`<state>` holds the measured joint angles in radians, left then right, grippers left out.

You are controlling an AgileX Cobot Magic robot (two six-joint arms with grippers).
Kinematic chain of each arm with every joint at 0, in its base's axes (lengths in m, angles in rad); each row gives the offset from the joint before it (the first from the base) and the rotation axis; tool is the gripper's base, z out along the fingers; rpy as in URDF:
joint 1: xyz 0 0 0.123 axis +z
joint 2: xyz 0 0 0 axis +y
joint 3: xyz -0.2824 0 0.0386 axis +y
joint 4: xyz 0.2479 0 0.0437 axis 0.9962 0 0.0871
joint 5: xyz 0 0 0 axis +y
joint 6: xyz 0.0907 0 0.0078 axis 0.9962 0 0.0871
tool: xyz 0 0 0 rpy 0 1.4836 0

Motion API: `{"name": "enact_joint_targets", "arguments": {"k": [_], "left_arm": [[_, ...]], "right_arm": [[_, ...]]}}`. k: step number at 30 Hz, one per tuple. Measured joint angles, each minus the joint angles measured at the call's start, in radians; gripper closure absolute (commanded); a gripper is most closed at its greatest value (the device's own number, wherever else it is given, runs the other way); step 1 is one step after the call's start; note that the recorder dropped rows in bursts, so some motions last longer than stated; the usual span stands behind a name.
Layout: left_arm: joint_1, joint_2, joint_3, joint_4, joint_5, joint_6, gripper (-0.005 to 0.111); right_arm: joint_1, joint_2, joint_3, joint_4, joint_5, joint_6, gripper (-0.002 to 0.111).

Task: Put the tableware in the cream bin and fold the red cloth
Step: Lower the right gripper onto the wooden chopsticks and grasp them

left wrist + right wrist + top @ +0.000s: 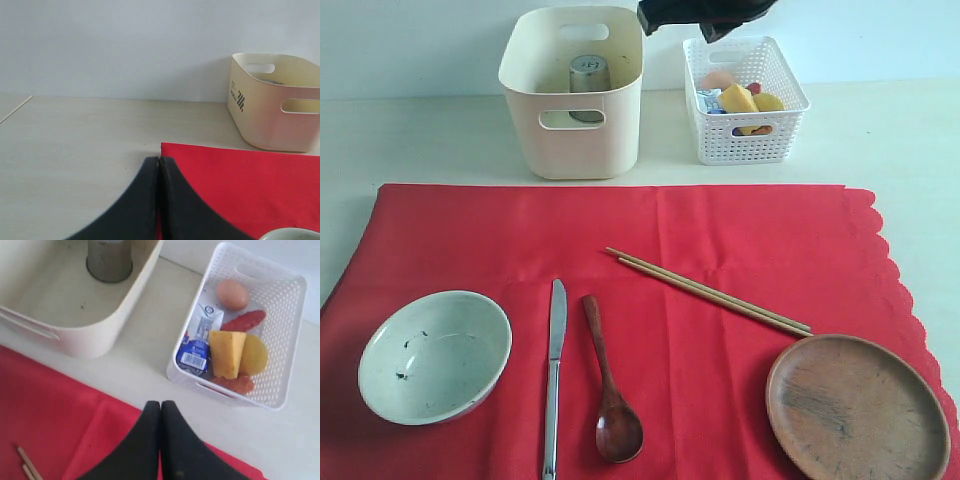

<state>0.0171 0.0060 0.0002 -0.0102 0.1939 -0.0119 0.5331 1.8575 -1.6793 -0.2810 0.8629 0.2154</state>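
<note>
The right end effector (160,404) is closed, its dark fingers pressed together with nothing between them. It is held high over the strip of bare surface (150,365) that separates the bin from the basket. The left end effector (159,161) is also shut and empty, and is kept nearly as high, with a corner of the cloth just ahead of its fingertips.

Below the right end effector and to one side, the cup (110,260) stands upright on the floor of the cream bin (570,140), so that piece can be counted as put away. The other tableware is spread on the red cloth (720,230), farther from the right end effector. The chopsticks (710,292) lie nearest it, side by side on a slant. Beyond them lie the plate (857,408) by the scalloped edge, then the spoon (610,385) and the knife (554,375), which lie near each other without touching. The bowl (435,355) is farthest off and closest to the left end effector.

Because these pieces rest on the cloth, folding is judged to be possible only once they are cleared. The task is therefore thought to be at an early stage.

On the other side of the right end effector, the white basket (745,150) holds only food and a small carton (197,342). An egg (232,294) and a cheese wedge (226,354) are among the food, which is apparently kept apart from the dishes.
</note>
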Motion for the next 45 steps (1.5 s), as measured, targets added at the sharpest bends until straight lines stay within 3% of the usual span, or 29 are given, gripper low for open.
{"name": "enact_joint_targets", "arguments": {"k": [6, 18, 29, 35, 45], "left_arm": [[0.0, 0.0, 0.0, 0.0, 0.0, 0.0, 0.104], [0.0, 0.0, 0.0, 0.0, 0.0, 0.0, 0.104], [0.0, 0.0, 0.0, 0.0, 0.0, 0.0, 0.104], [0.0, 0.0, 0.0, 0.0, 0.0, 0.0, 0.104], [0.0, 0.0, 0.0, 0.0, 0.0, 0.0, 0.104]], "right_arm": [[0.0, -0.041, 0.062, 0.063, 0.064, -0.118, 0.108], [0.0, 0.011, 0.335, 0.132, -0.023, -0.272, 0.108], [0.0, 0.124, 0.345, 0.419, -0.033, -0.599, 0.108], [0.0, 0.168, 0.345, 0.455, -0.035, -0.647, 0.107], [0.002, 0.186, 0.345, 0.465, -0.032, -0.668, 0.072]]}}
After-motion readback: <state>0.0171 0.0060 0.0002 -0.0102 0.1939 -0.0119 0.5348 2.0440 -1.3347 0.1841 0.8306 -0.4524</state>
